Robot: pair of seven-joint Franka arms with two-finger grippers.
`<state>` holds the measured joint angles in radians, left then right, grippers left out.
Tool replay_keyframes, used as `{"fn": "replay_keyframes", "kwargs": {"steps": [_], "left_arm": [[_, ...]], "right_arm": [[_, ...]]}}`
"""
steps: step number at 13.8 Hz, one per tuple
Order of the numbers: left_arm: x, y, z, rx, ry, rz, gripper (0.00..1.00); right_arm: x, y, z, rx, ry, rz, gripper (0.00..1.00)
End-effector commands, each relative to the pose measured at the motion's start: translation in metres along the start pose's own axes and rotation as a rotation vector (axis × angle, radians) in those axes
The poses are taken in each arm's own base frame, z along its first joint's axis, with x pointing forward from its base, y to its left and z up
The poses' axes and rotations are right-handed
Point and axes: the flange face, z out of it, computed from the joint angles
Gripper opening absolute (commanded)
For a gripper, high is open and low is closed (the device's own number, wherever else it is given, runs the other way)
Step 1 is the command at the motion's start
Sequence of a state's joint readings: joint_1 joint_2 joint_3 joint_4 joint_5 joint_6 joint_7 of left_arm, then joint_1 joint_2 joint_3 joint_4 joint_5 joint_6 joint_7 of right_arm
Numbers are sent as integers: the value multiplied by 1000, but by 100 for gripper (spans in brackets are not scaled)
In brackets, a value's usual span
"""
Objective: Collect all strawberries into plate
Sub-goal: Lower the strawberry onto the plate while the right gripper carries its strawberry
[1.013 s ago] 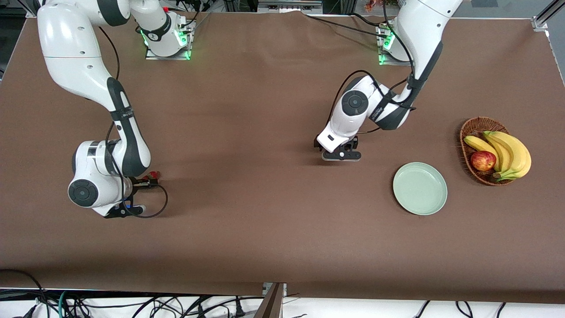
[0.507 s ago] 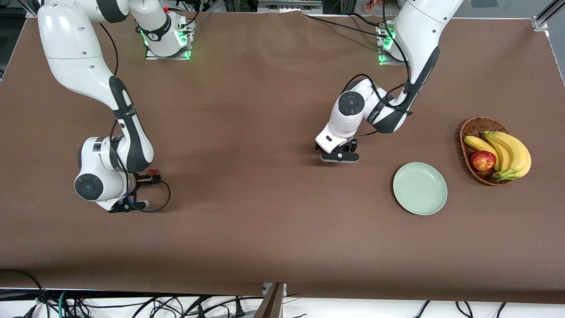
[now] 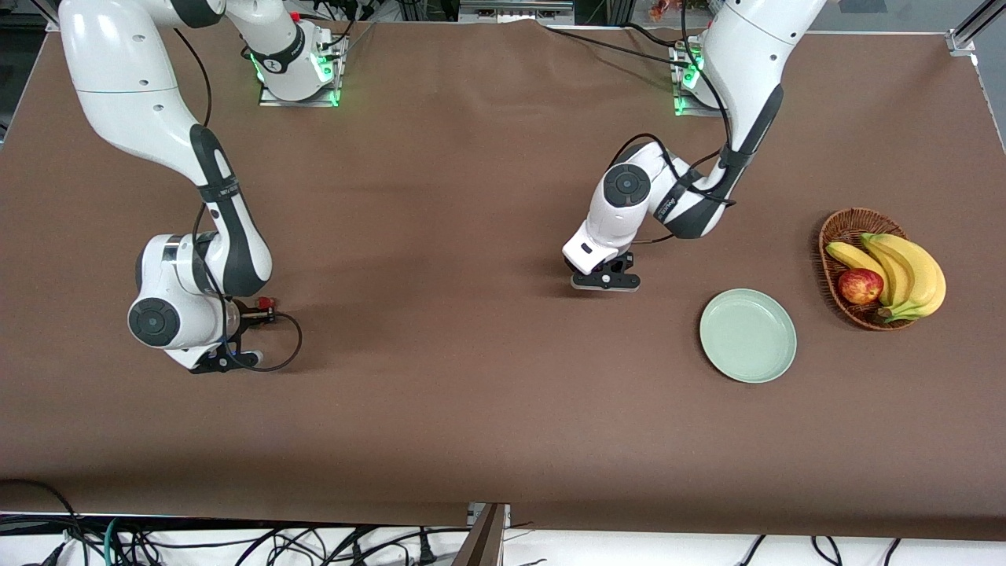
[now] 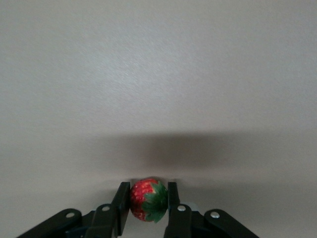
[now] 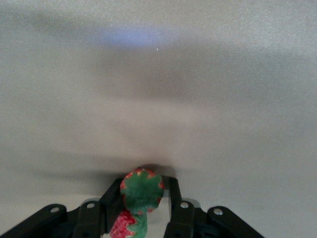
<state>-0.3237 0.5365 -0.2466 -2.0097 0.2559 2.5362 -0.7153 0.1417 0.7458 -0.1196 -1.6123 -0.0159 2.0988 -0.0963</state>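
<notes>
A: How is the left gripper [image 4: 147,208] placed?

B: It is held low over the middle of the brown surface [image 3: 471,393], toward the right arm's end from the plate [image 3: 747,336]. In the left wrist view its fingers [image 4: 120,204] are seen pressed against both sides of a strawberry [image 4: 147,199], red with its green leafy top turned toward one finger.

A: And the right gripper [image 5: 140,208]?

B: It is found low at the right arm's end of the surface. In the right wrist view two strawberries are seen between its fingers [image 5: 174,201]: one berry [image 5: 142,189] with its green top facing the camera, between the closing pads, and a second berry [image 5: 128,225] partly hidden below it, closer to the camera. Whether the second one will be gripped as well cannot be told. In the front view only a small red spot [image 3: 266,302] is visible at that gripper.

A: Where is the plate?

B: The pale mint-green plate lies flat toward the left arm's end of the surface, with nothing on it. A wicker basket [image 3: 835,236] is set beside it, closer to that end, and bananas [image 3: 904,271] and a red apple [image 3: 860,286] are held in it.
</notes>
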Motion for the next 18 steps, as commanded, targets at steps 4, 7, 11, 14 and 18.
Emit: {"fn": "replay_keyframes", "kwargs": {"steps": [4,7,11,14,18], "left_arm": [[62,-97,-86,146,-84,161,12],[87,-175,-96,125,-104,319,16],[108,-262,-71,76,-89,536,17],[112,-307,-42,44,-73,584,59],[113,-307,-45,45,-67,578,100]], "right_arm": [[9,1,-32,36,79,5,25],[29,-42,-74,133,166,12,25],[44,-144,-99,219,212,132,25],[40,-268,-117,255,279,247,26],[12,-409,-110,351,392,339,26]]}}
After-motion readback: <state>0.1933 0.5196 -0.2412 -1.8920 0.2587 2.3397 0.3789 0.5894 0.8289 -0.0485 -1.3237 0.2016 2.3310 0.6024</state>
